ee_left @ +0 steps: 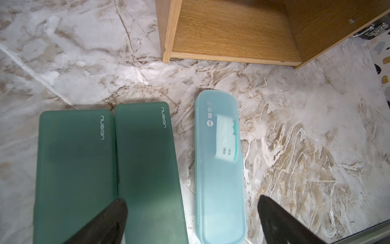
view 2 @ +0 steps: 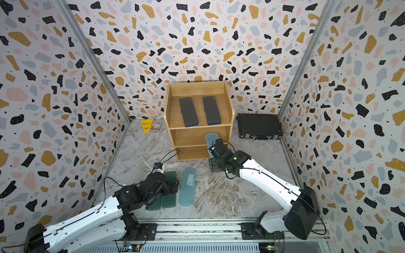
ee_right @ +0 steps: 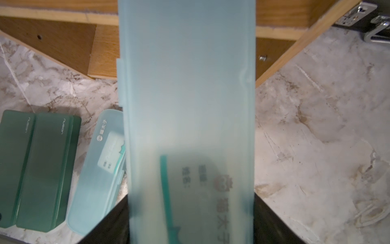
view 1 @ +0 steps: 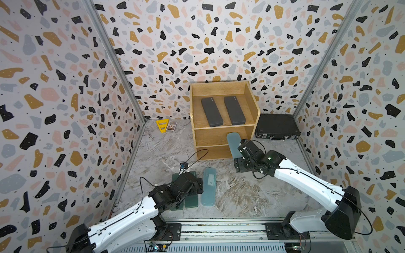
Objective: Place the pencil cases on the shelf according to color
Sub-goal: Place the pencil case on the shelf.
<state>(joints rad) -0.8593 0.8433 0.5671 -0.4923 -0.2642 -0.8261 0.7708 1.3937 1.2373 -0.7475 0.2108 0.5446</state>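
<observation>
Green cases lie touching on the worktop at seven o'clock, under the wide-spread left hand, a blue case at their three o'clock. Beyond, the right hand grips a second blue case before the shelf at twelve o'clock; grey cases lie on its top tier.

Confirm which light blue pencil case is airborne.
The light blue case in the right gripper, tip at the shelf. The other light blue case lies flat on the table beside two green cases.
</observation>
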